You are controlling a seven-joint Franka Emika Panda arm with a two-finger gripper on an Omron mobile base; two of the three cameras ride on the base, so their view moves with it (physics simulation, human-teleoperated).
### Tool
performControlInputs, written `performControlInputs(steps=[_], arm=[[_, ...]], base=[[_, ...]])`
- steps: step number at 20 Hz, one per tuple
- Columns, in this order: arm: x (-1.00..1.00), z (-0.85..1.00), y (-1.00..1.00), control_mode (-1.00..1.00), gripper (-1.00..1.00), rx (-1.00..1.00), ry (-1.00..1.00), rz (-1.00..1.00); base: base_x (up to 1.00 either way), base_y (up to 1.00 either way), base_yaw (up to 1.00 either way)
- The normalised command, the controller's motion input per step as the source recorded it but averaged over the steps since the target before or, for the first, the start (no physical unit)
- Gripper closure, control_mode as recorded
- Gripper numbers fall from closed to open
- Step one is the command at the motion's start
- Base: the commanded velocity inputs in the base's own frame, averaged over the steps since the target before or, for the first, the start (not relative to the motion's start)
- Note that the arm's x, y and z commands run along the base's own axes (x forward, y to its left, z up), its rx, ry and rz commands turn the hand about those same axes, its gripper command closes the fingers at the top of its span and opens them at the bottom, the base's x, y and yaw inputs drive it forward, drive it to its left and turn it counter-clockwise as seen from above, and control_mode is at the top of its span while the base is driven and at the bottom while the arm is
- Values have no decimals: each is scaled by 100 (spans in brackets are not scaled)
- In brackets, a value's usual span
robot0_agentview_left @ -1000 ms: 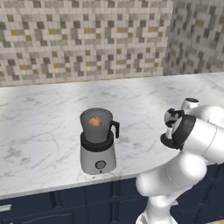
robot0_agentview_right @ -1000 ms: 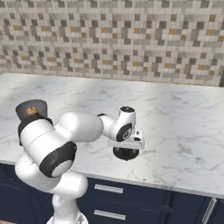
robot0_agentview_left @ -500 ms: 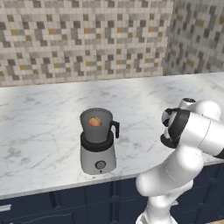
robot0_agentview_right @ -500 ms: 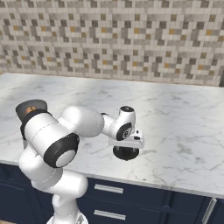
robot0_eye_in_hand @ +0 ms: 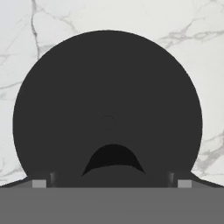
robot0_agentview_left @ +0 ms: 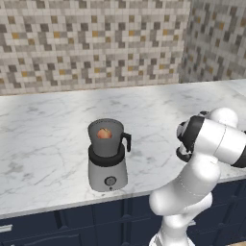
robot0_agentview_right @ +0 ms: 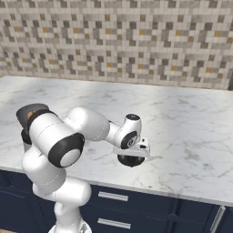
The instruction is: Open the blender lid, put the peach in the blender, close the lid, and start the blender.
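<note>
Done: small round orange-red peach (robot0_agentview_left: 104, 133) sits inside the open dark grey blender (robot0_agentview_left: 107, 154).
Left: flat round dark grey lid (robot0_eye_in_hand: 107, 109), lying on the marble surface (robot0_agentview_right: 191, 136), goes back on; then start.
Fingers (robot0_agentview_right: 131, 157): spread wide above the lid.

blender lid (robot0_agentview_right: 131, 160) mostly hidden under hand (robot0_agentview_right: 132, 154), blender (robot0_agentview_right: 28, 119) largely behind arm

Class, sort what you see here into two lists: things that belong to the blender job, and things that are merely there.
Belongs to the job:
blender, jar uncovered
peach, inside the jar
blender lid, flat on the counter
gripper, open, just above the lid

Merely there:
marble counter
tiled wall
navy drawers
</note>
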Motion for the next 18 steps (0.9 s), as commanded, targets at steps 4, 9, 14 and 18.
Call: performControlInputs(steps=[4, 9, 14, 18], arm=[[-17, -18, 0, -100, -100, 0, 0, 0], [-12, -12, 0, -100, 100, 0, -2, 0], [-17, 25, 0, -100, 100, 0, -8, 0], [-19, 97, 0, -100, 100, 0, -13, 1]], base=[[0, 0, 0], [0, 0, 0], [0, 0, 0], [0, 0, 0]])
